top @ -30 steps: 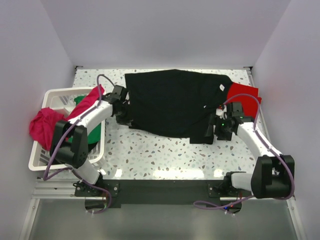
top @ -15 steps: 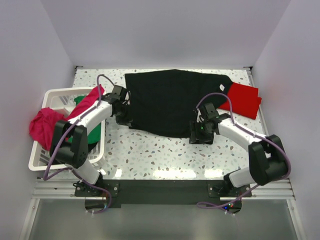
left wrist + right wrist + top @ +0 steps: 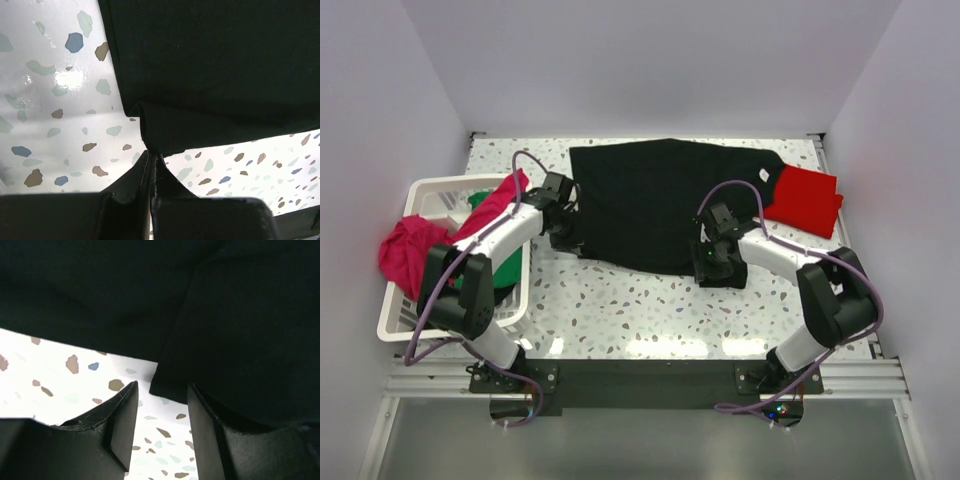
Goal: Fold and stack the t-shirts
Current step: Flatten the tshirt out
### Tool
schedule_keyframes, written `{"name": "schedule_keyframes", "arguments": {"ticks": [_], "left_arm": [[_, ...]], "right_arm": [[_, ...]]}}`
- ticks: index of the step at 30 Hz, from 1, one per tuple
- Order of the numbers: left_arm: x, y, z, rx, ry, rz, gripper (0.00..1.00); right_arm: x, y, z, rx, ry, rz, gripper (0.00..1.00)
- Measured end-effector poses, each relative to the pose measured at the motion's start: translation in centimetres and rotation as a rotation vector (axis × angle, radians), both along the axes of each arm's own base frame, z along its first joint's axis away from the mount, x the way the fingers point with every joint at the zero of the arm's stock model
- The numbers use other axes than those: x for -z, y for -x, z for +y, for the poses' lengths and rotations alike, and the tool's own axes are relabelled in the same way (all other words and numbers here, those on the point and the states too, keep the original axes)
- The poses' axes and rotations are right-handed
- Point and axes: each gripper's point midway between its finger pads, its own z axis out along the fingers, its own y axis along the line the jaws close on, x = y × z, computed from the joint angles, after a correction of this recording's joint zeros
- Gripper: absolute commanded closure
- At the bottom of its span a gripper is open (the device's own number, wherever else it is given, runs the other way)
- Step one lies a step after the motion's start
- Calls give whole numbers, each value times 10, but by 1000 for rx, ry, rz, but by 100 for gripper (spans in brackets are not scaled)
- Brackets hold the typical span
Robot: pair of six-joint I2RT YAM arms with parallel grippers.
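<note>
A large black t-shirt (image 3: 660, 205) lies spread flat across the middle of the table. My left gripper (image 3: 567, 238) is at its left front edge, with the jaws shut on the hem (image 3: 152, 159) of the black cloth (image 3: 215, 75). My right gripper (image 3: 718, 268) is at the shirt's front right corner. It is open, and a corner of black cloth (image 3: 167, 382) lies just ahead of its fingertips (image 3: 127, 395). A red t-shirt (image 3: 805, 198) lies flat at the back right. A magenta-pink t-shirt (image 3: 405, 250) hangs over the basket's left side, and a green one (image 3: 480, 203) lies inside it.
A white slatted laundry basket (image 3: 425, 188) stands at the table's left edge beside my left arm. The speckled tabletop (image 3: 620, 310) shows in front of the black shirt. White walls enclose the left, back and right.
My right arm has swung left from beside the red shirt to the black shirt's front right corner. My left gripper has stayed at the left hem.
</note>
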Motion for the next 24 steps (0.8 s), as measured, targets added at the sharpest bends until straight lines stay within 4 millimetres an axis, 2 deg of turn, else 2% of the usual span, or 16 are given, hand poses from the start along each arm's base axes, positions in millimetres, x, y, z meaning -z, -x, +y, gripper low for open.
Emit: {"name": "schedule_keyframes", "arguments": {"ticks": [3, 8, 11, 19, 24], "left_arm": [[-2, 0, 0, 0, 2, -5, 100], [-3, 0, 0, 0, 2, -6, 100], [-3, 0, 0, 0, 2, -7, 100], [0, 3, 4, -8, -4, 0, 100], [0, 1, 9, -20, -12, -3, 100]], "right_arm": [[5, 0, -2, -3, 28, 4, 60], [8, -5, -2, -14, 76, -7, 90], [9, -8, -2, -7, 90, -10, 98], [1, -8, -2, 2, 97, 10, 100], [-32, -24, 1, 28, 92, -39, 100]]}}
